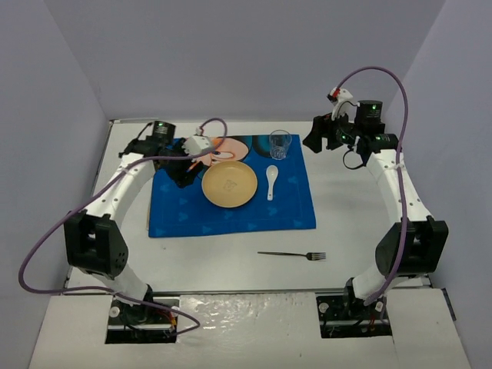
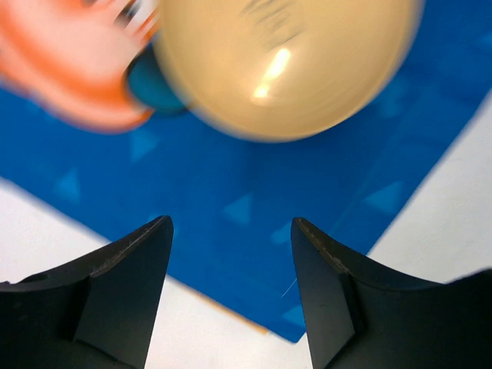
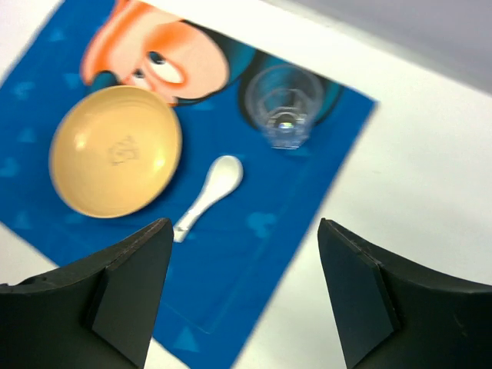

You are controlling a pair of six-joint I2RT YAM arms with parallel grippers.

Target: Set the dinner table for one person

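My left fingers [image 2: 115, 292] and right fingers [image 3: 115, 292] both stand wide, holding nothing. The white table [image 1: 354, 207] fills the space between grey walls [image 1: 254, 54]. On its blue placemat [image 1: 231, 219] the plate [image 1: 229, 184], spoon [image 1: 271, 182] and glass [image 1: 280, 144] form the setting. The fork [image 1: 292, 254] lies nearer, off the mat, probably my next pickup, though the left wrist view is blurred.

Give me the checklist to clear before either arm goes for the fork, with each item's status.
1. Left gripper open and empty: ok.
2. Right gripper open and empty: ok.
3. Plate, spoon and glass on the placemat: ok.
4. Fork on the placemat: not ok; it lies on the bare dinner table, nearer the arm bases.
5. Nothing beside the fork to block a grasp: ok.
6. Spot left of the plate free for the fork: not ok; the left gripper hangs over it.
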